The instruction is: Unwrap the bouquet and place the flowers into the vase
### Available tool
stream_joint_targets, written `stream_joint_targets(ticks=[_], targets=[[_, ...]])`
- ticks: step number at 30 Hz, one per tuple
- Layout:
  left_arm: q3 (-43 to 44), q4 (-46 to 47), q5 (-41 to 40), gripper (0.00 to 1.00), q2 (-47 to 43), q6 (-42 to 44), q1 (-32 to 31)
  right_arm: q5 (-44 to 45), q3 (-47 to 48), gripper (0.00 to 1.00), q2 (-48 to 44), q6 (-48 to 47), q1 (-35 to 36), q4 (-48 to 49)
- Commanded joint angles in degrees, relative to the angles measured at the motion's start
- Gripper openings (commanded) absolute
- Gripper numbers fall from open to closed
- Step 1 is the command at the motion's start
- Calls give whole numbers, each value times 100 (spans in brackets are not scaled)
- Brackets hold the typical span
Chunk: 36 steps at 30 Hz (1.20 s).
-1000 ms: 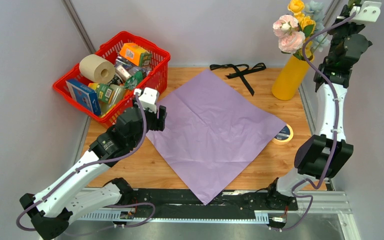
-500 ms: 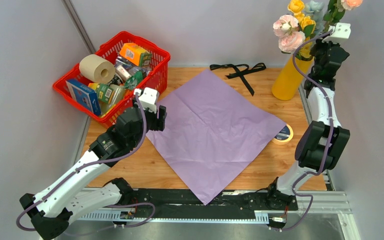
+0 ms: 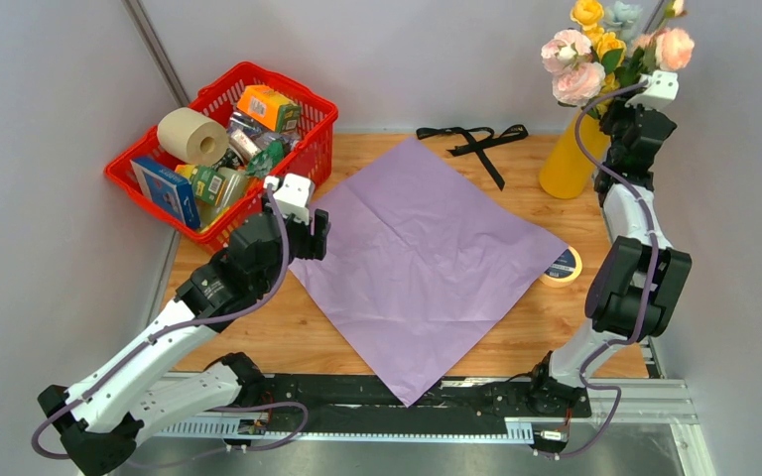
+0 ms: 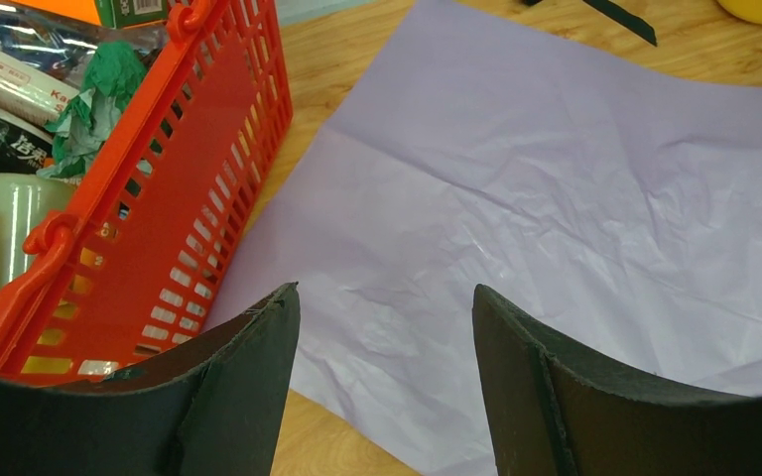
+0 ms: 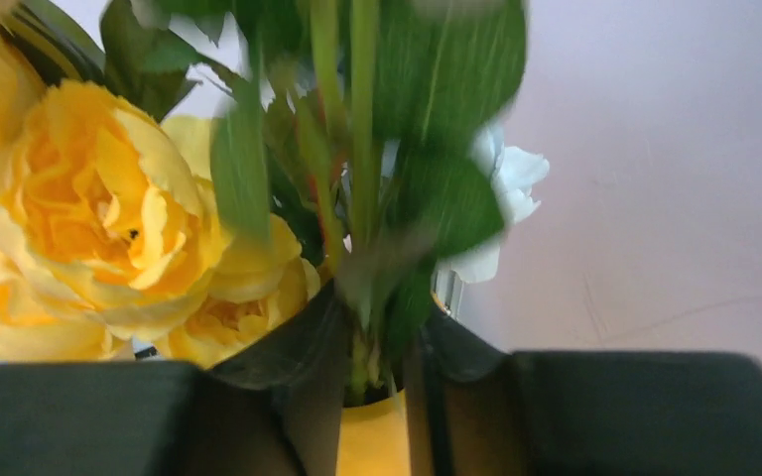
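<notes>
The mustard-yellow vase (image 3: 571, 159) stands at the table's back right with the flowers (image 3: 583, 59) rising from it: pink, yellow and pale blooms. My right gripper (image 3: 615, 104) hangs just above the vase's rim. In the right wrist view its jaws (image 5: 377, 382) stand slightly apart, with blurred green stems (image 5: 357, 198) between them over the vase mouth (image 5: 367, 446). The bouquet is unwrapped: its lilac paper (image 3: 422, 258) lies flat mid-table and the black ribbon (image 3: 476, 144) lies behind it. My left gripper (image 3: 316, 233) hovers open over the paper's left edge (image 4: 385, 297), holding nothing.
A red basket (image 3: 258, 77) full of groceries and a beige paper roll (image 3: 190, 134) sits at the back left, close to my left gripper. A flat yellow tape ring (image 3: 563, 266) lies by the paper's right corner. Grey walls close in on both sides.
My right arm has come down and in towards the vase, lowering a pink flower's stem into it, and its jaws have parted. The left arm has not moved.
</notes>
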Motion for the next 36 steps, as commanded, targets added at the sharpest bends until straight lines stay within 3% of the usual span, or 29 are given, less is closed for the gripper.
stream_joint_targets(ticks=[1,5,10,17,22,29,36], targets=[[-31,234,10,72,-101,98,-20,64,-100,35,-429,181,0,222],[-22,234,37,72,-109,89,-20,223,118,43,-694,304,0,-383],[-31,243,45,72,-136,80,-11,100,164,61,-1097,593,0,-1183],[-31,252,45,72,-118,80,-20,-6,-495,98,-2169,1094,0,-2107],[-49,243,54,72,-127,71,-20,-286,-908,100,-3057,1490,79,-2652],[-110,331,116,72,-267,80,-11,-1032,-1567,100,-4305,1605,589,-4443],[-268,550,107,74,-461,159,-20,-1516,-2736,100,-5527,1877,1062,-4428]])
